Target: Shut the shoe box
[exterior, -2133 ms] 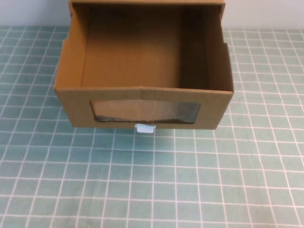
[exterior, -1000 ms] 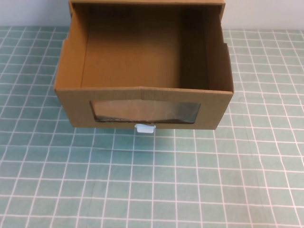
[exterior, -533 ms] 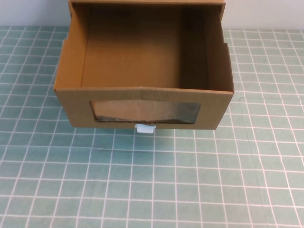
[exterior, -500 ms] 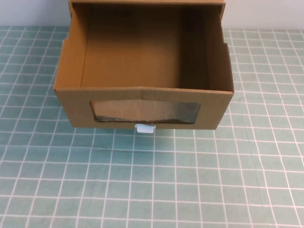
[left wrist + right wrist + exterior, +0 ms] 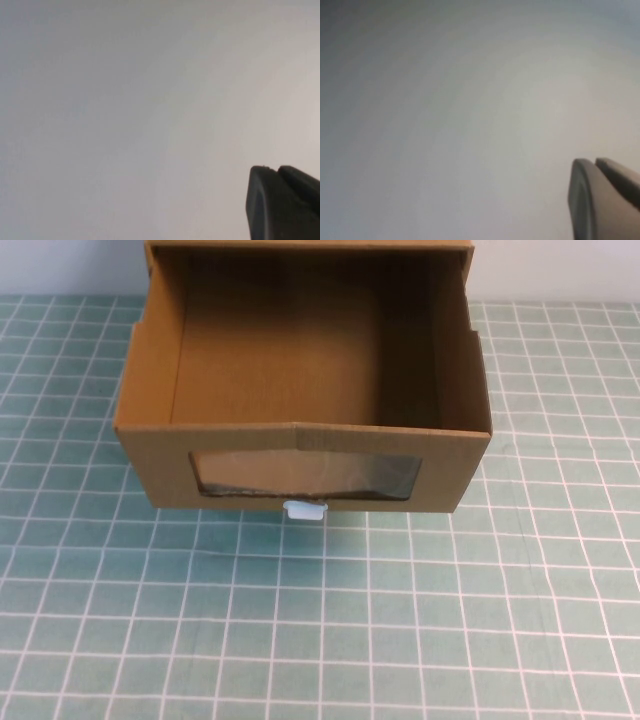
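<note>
High view, nearest first: the counter (image 5: 330,640), covered by a green mat with a white grid, lies bare in front. Beyond it, mid-counter, stands the shoe box (image 5: 300,465), its drawer pulled out toward the camera. A small white pull tab (image 5: 305,509) sits under the clear window (image 5: 305,475) in its front panel. The drawer's inside shows only bare cardboard, and its far end runs into the outer sleeve (image 5: 310,246) at the back. Neither arm appears here. Each wrist view shows the left claw (image 5: 285,205) and right claw (image 5: 605,200) only as a dark fingertip against a blank pale surface; whether either is wide or narrow, I cannot tell.
</note>
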Controlling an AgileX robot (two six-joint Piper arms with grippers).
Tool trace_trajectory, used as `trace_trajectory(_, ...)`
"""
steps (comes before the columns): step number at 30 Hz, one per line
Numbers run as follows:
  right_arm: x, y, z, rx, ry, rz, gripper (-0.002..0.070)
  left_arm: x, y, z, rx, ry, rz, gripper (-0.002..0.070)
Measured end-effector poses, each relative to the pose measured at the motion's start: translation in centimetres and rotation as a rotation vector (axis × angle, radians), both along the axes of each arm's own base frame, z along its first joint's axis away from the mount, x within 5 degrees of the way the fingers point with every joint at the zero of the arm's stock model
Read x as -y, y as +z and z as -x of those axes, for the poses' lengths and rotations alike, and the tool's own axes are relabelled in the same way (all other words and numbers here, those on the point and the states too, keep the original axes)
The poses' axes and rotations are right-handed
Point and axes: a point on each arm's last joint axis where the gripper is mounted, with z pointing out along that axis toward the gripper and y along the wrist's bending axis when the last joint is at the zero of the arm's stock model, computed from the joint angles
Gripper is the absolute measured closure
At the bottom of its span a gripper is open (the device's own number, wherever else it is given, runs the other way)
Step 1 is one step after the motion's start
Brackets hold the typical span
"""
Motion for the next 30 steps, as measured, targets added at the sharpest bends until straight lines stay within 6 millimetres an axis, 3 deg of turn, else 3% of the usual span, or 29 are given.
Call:
trace_trajectory(6,-0.8,-1.1,-6.5,-0.257,-0.012,0.104,0.069,0.5,-0.9,-4.4,-0.189,-0.001,-0.02,0.0678)
trace_trajectory(15,-1.4,-3.1,-10.6,-0.474,0.004,0.19,0.069,0.9,-2.4,-8.3,-0.33,-0.007,-0.02,0.0678)
trace_trajectory(20,-1.9,-5.0,-13.4,-0.622,0.021,0.329,0.069,1.3,-3.3,-12.1,-0.557,-0.019,-0.016,0.0678)
trace_trajectory(25,-3.7,-6.4,-15.7,-0.656,0.117,0.539,0.069,2.2,-1.2,-16.3,-0.735,-0.067,-0.014,0.0678)
trace_trajectory(30,-7.9,-8.3,-16.8,-0.62,0.375,0.824,0.069,4.1,1.8,-20.3,-0.821,-0.224,-0.147,0.0678)
